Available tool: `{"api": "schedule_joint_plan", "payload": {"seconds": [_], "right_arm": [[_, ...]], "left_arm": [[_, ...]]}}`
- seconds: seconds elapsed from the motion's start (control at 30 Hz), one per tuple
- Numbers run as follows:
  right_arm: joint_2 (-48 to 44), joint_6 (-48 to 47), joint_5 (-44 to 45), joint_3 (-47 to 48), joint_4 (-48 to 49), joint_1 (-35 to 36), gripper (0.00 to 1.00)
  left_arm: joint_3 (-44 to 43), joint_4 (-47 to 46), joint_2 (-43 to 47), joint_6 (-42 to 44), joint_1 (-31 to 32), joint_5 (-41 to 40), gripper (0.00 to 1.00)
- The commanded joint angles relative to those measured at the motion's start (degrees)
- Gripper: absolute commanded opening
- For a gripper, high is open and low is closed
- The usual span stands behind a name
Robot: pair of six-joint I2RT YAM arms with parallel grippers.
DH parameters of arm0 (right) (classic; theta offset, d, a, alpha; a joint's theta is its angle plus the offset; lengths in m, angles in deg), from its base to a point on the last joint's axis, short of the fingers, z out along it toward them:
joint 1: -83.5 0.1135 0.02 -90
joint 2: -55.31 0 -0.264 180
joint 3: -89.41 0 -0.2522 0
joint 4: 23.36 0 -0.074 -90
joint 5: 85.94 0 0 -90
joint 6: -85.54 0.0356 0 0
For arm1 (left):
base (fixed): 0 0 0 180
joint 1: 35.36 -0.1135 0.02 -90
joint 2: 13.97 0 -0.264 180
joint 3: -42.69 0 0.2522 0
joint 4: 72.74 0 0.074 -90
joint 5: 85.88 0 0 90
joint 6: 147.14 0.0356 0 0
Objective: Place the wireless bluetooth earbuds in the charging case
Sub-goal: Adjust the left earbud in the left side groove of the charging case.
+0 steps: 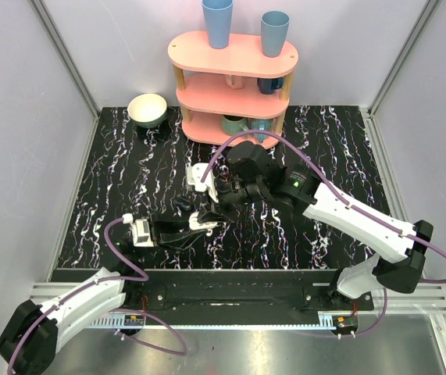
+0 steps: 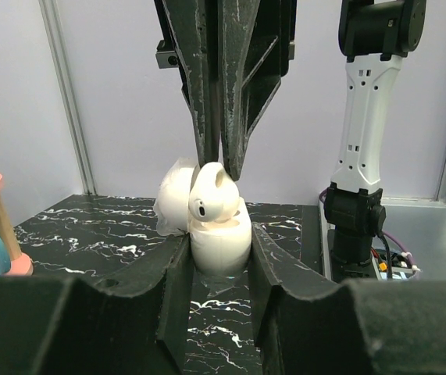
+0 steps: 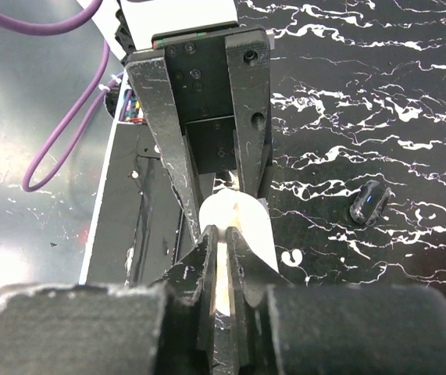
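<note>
White earbud (image 2: pixel 208 195) atop case (image 2: pixel 219 244), both wrist views

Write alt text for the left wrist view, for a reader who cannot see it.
The left gripper holds an open white charging case upright between its black fingers, above a black marbled table. From above, the right gripper pinches a white earbud at the case's mouth.

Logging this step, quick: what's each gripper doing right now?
Left gripper: closed, holding the charging case.
Right gripper: closed, pinching an earbud over the case.
</note>
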Motion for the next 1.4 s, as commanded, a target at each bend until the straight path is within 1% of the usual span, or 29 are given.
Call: {"api": "schedule_joint_plan", "payload": {"seconds": [0.0, 0.57, 0.9, 1.03, 1.1, 1.13, 1.37], "right_arm": [[-0.3, -2.3, 2.5, 2.0, -2.8, 0.2, 0.11], [-2.2, -3.1, 3.8, 2.4, -2.0, 0.2, 0.11], [-1.7, -2.9, 3.5, 2.5, -2.1, 0.2, 0.12], [-1.2, -2.4, 2.9, 2.4, -2.0, 0.2, 0.18], [-1.2, -2.2, 2.5, 2.3, -1.8, 0.2, 0.2], [-1.1, -2.1, 2.3, 2.1, -1.8, 0.3, 0.22], [-1.0, -2.1, 1.5, 1.5, -0.4, 0.2, 0.25]], "left_arm": [[2.2, -4.6, 1.0, 1.2, 0.2, 1.4, 0.0], [2.1, -3.4, 0.3, 1.7, 0.3, 1.7, 0.0], [2.2, -3.3, 0.3, 1.9, 0.2, 1.4, 0.0], [2.2, -3.3, 0.3, 2.0, 0.3, 0.9, 0.0], [2.0, -3.4, 0.2, 2.0, 0.2, 0.7, 0.0], [2.0, -3.4, 0.2, 2.0, 0.2, 0.5, 0.0], [1.9, -4.1, -0.4, 1.6, 0.2, 0.2, 0.0]]}}
